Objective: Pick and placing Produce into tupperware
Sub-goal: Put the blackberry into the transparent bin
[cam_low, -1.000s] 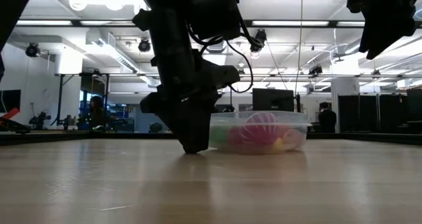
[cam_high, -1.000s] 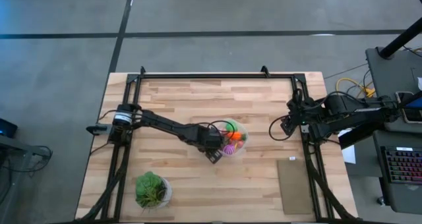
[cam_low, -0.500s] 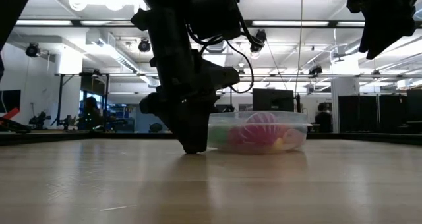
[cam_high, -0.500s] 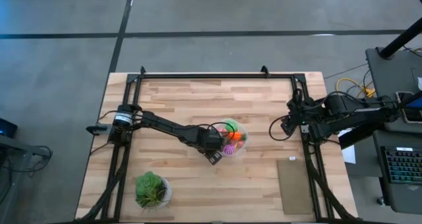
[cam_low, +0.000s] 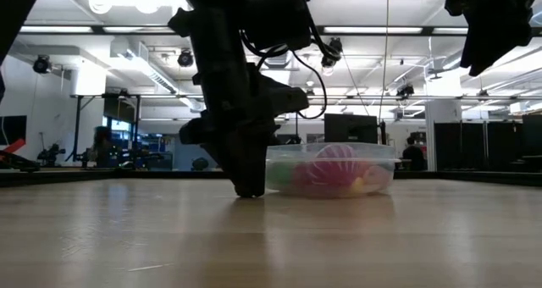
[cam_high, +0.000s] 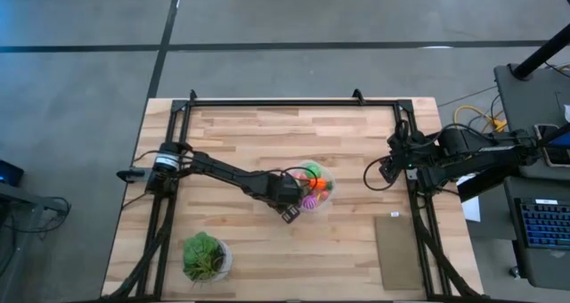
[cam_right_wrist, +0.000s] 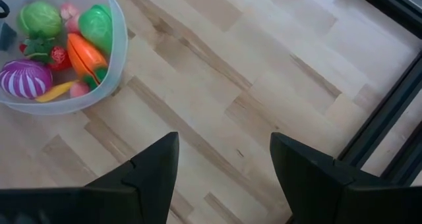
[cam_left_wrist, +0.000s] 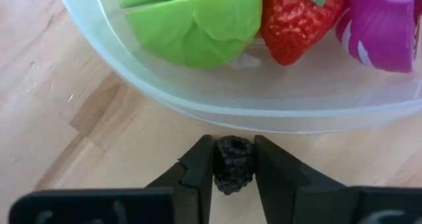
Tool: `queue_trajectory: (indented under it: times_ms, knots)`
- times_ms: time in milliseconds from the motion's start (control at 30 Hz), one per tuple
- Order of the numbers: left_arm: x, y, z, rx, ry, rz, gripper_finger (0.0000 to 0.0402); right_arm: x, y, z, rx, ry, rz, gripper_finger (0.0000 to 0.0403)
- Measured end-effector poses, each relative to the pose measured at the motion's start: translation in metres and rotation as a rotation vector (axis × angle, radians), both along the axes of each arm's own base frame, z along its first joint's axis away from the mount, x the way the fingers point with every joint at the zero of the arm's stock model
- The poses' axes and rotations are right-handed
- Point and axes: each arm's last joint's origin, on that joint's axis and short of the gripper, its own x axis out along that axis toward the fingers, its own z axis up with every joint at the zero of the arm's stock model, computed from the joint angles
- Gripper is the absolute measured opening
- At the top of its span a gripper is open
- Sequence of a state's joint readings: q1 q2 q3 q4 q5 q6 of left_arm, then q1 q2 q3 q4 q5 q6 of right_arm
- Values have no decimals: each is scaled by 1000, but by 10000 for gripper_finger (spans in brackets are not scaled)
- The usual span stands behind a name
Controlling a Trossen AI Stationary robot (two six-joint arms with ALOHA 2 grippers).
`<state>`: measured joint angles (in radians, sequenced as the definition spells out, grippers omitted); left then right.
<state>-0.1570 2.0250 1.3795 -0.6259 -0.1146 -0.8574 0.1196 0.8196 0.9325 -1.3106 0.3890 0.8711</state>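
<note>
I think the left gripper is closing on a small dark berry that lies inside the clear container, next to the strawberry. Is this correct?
Not quite. The left gripper does have the small dark berry between its fingers, but the berry lies on the wooden table, just outside the wall of the clear container. The strawberry is inside. The left wrist view shows this.

Two dark, slender, jointed arms. Left arm [cam_high: 227,171]: silver band near its base, black cables looped at the wrist. Right arm [cam_high: 463,151]: bundled black cables. Each end effector carries two black, wedge-shaped fingers [cam_right_wrist: 153,168].
</note>
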Motion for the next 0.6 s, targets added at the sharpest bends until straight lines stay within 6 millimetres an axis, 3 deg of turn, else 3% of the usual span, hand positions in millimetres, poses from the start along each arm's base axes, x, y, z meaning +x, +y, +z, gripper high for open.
queue_trajectory:
  times_ms: [300, 600]
  knots:
    - [13, -3, 17, -26, -56, -14, 80, 0, 0, 0, -4, -1, -2, 231]
    - [24, -4, 62, -10, -73, -27, 81, 0, 0, 0, -3, 0, -1, 231]
